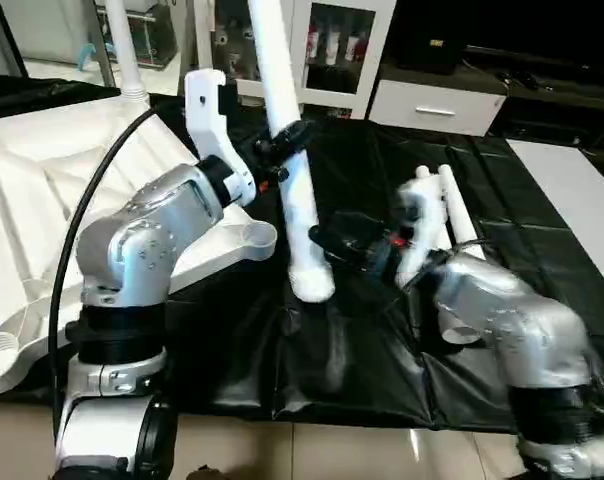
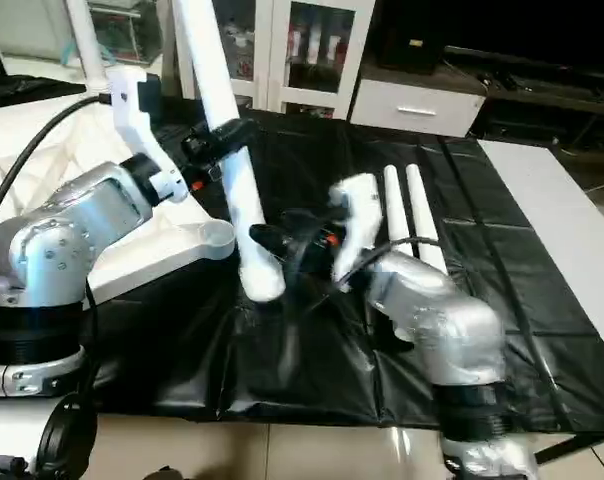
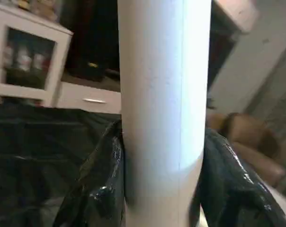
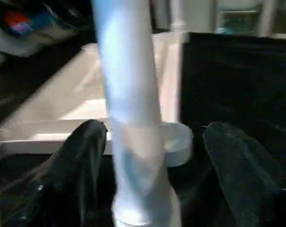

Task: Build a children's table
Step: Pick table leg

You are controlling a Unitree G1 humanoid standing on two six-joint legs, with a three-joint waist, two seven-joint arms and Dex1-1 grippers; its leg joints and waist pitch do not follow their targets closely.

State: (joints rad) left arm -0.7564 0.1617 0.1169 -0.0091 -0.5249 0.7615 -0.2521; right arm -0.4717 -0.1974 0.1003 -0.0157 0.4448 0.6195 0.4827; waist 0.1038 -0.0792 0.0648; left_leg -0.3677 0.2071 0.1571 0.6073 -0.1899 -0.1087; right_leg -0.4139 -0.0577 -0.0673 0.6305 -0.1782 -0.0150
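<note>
The children's table top (image 1: 42,200) lies upside down at the left, ribbed underside up, with a round corner socket (image 1: 250,237) at its near right corner. One white leg (image 1: 125,50) stands in a far socket. My left gripper (image 1: 280,148) is shut on another leg (image 1: 300,220), held steeply tilted with its thick lower end just above the black sheet beside the near right corner socket. In the left wrist view both black fingers (image 3: 100,189) press against this leg (image 3: 162,94). My right gripper (image 1: 327,243) is open at the leg's lower part, its fingers (image 4: 81,165) standing clear on either side.
Two more white legs (image 1: 452,205) lie side by side on the black sheet (image 1: 382,370), right behind my right forearm. A white glass-door cabinet (image 1: 337,40) and a white drawer unit (image 1: 437,105) stand at the back. Pale floor runs along the sheet's front edge.
</note>
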